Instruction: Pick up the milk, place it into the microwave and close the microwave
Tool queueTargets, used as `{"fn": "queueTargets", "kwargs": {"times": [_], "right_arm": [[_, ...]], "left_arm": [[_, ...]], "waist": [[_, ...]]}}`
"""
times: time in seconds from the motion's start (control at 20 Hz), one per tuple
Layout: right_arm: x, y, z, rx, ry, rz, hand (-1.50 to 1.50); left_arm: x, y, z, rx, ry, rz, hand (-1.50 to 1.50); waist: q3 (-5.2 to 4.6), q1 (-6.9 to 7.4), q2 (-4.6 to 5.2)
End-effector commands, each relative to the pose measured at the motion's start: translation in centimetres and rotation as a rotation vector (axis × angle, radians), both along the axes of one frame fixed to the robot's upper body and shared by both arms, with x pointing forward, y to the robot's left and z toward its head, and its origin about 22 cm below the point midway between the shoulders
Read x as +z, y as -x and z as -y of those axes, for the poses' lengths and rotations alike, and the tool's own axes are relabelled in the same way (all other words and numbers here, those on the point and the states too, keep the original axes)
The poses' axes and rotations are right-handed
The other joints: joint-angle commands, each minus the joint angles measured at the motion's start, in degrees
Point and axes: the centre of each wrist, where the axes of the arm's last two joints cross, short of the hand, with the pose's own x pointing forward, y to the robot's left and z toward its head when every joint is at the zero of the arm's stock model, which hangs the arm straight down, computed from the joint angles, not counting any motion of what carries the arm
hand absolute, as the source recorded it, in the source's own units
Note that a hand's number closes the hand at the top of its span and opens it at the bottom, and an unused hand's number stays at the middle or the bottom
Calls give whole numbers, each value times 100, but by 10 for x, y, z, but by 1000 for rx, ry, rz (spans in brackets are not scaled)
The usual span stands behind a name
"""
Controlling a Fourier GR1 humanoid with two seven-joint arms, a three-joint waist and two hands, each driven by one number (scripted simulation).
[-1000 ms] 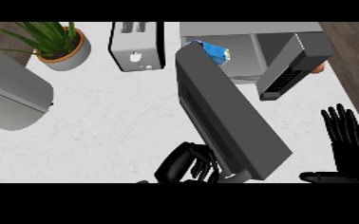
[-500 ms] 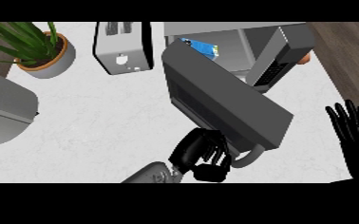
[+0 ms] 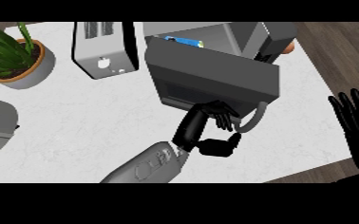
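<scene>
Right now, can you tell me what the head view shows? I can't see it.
The left hand pushes the microwave door toward shut, with the blue milk just visible inside the microwave. A toaster and a plant sit to the left; the right hand rests open at the right edge.

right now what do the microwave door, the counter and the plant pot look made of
Door: looks like dark grey metal or plastic, matte, with a darker window panel; hard to tell which. Counter: pale speckled stone or laminate, smooth. Pot: grey outside with an orange-brown rim, possibly ceramic or clay.
</scene>
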Motion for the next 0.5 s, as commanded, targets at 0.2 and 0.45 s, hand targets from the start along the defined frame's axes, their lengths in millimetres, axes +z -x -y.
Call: {"fn": "queueTargets", "kwargs": {"times": [0.2,0.45], "right_arm": [[22,-10,2,56,-31,66,-150],[35,-18,-2,105,-27,84,-150]], "left_arm": [[32,-31,5,116,130,89,-150],[42,-43,9,138,147,108,-150]], "waist": [[9,-402,118],[12,-610,184]]}}
